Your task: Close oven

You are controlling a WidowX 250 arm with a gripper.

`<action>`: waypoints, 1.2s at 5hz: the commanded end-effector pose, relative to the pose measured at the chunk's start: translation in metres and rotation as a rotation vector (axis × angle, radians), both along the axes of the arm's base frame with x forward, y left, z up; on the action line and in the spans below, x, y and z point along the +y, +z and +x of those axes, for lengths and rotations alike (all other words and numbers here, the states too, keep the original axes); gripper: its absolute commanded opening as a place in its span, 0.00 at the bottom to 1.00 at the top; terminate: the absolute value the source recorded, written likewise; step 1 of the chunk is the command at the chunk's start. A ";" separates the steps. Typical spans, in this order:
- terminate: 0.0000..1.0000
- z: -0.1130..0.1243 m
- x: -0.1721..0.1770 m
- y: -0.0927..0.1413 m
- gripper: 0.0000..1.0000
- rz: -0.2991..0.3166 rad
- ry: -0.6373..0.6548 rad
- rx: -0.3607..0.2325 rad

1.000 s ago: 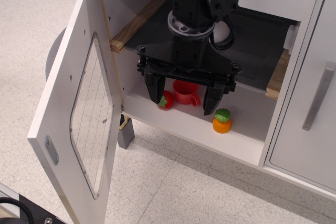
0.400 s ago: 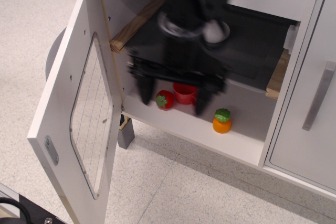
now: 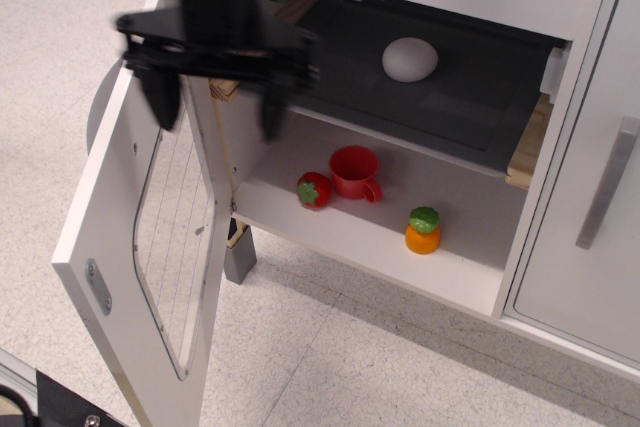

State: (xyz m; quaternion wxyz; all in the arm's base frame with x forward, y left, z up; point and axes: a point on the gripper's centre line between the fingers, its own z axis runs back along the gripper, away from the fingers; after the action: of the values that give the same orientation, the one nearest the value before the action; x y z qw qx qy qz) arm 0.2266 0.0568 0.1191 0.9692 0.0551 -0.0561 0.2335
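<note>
The white toy oven [image 3: 400, 247] stands open. Its door [image 3: 120, 217], with a wire-lined clear window [image 3: 175, 237], swings out to the left, inner face toward the camera. A dark tray [image 3: 440, 97] inside holds a white egg [image 3: 410, 59]. My black gripper [image 3: 215, 117] is motion-blurred at the upper left, over the door's hinge edge, with its two fingers [image 3: 160, 102] spread wide and nothing between them. The door's handle is hidden.
On the oven floor lie a red strawberry [image 3: 313, 190], a red cup [image 3: 355, 172] and an orange fruit with a green top [image 3: 423, 230]. A white cabinet door with a straight grey bar handle [image 3: 607, 182] stands at the right. Dial marks 350 and 450 show above.
My gripper has swung left from in front of the oven cavity to the top of the open door. The egg, partly hidden before, now shows fully. The door has not moved.
</note>
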 end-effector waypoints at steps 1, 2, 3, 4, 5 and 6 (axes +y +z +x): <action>0.00 0.001 0.048 0.016 1.00 0.051 -0.002 -0.047; 0.00 0.003 0.056 0.004 1.00 0.057 -0.006 -0.012; 0.00 0.006 0.048 -0.011 1.00 0.028 0.032 -0.029; 0.00 0.014 0.036 -0.020 1.00 -0.013 0.122 -0.053; 0.00 0.021 0.017 -0.022 1.00 -0.030 0.197 -0.076; 0.00 0.035 -0.010 -0.016 1.00 -0.051 0.264 -0.120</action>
State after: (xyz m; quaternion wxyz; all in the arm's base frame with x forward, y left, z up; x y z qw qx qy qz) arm 0.2553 0.0474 0.0935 0.9244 0.0259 -0.0833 0.3713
